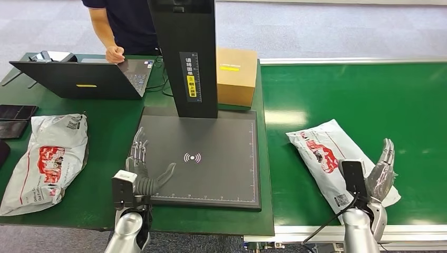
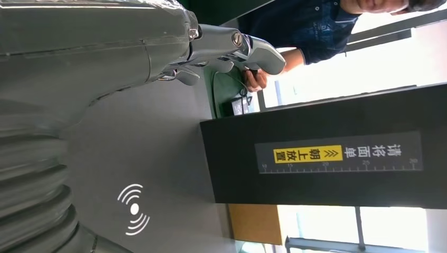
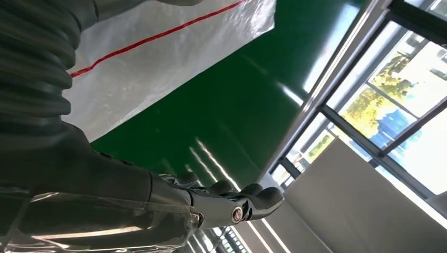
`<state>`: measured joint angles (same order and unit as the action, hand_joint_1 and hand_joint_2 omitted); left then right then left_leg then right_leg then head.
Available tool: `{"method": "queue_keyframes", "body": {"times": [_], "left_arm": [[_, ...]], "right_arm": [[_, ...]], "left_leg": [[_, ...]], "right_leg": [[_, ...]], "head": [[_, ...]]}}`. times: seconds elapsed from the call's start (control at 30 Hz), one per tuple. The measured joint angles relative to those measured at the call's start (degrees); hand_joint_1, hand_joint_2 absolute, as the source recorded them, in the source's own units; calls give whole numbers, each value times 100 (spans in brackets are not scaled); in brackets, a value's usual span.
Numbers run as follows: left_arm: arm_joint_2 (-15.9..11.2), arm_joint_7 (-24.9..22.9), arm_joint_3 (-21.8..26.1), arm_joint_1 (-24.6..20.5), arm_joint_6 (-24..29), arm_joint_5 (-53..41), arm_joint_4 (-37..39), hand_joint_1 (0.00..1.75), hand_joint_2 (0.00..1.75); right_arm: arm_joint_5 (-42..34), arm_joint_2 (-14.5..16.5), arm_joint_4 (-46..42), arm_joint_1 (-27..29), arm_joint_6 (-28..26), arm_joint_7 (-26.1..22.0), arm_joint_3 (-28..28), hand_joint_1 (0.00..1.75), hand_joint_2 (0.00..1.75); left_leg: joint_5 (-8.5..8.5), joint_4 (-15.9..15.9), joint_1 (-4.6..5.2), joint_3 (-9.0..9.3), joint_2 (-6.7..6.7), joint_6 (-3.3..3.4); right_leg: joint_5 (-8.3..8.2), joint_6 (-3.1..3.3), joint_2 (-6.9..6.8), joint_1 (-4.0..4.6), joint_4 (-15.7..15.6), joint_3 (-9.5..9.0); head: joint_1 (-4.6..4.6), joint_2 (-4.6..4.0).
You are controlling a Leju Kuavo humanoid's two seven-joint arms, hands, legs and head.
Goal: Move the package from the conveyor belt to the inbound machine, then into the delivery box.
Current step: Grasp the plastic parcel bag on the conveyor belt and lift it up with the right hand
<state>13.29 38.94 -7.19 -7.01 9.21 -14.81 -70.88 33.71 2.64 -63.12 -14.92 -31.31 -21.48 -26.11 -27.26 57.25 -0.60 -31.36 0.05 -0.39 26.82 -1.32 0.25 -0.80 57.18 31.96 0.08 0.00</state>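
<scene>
A white plastic mail package point(image 1: 326, 157) with red print lies on the green conveyor belt point(image 1: 358, 100), slanting toward me; its white film point(image 3: 168, 63) with a red line fills part of the right wrist view. My right hand point(image 1: 380, 174) hovers at the package's near right end, fingers straight and apart, holding nothing. My left hand point(image 1: 142, 166) rests open over the near left corner of the dark grey inbound machine pad point(image 1: 211, 158), fingers extended. The machine's black column point(image 1: 187, 52) rises behind the pad, and its yellow label point(image 2: 308, 154) faces the left wrist camera.
A second white package point(image 1: 47, 161) lies on the green table at left. An open laptop point(image 1: 84, 79) stands at back left with a person's hand point(image 1: 114, 54) on it. A cardboard box point(image 1: 236, 76) sits behind the column. Black devices point(image 1: 16, 113) lie at the far left edge.
</scene>
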Motion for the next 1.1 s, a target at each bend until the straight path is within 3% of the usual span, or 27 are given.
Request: {"method": "queue_keyframes", "body": {"times": [0.33, 0.7, 1.0, 1.1], "left_arm": [[2, -80, -2, 30, 67, -75, -2, 0, 175], [2, -119, -4, 44, 72, -82, -2, 0, 175], [2, -137, -2, 65, 72, -109, -8, 0, 175], [2, -161, -1, 77, 75, -132, -23, 0, 175]], "right_arm": [[-32, -373, 1727, -483, -398, -242, -411, 0, 175], [420, -527, 3095, -807, 537, 606, -476, 0, 175], [907, -574, 3509, -1049, 951, 1082, -322, 2, 175], [982, -573, 3539, -1071, 942, 1091, -270, 117, 175]], "left_leg": [[0, 0, 0, -3, -4, 0], [0, 0, 0, -1, -5, 0], [-1, 0, -1, 43, 8, 1], [-1, 0, -1, 56, 8, 1]], "right_leg": [[0, 0, -5, 1, 0, 2], [0, 0, -5, 3, 0, 0], [-4, -1, 7, 4, -4, -43], [-10, -3, 7, 4, -4, -58]], "head": [[0, 0], [-1, 0], [0, 0], [1, 0]]}}
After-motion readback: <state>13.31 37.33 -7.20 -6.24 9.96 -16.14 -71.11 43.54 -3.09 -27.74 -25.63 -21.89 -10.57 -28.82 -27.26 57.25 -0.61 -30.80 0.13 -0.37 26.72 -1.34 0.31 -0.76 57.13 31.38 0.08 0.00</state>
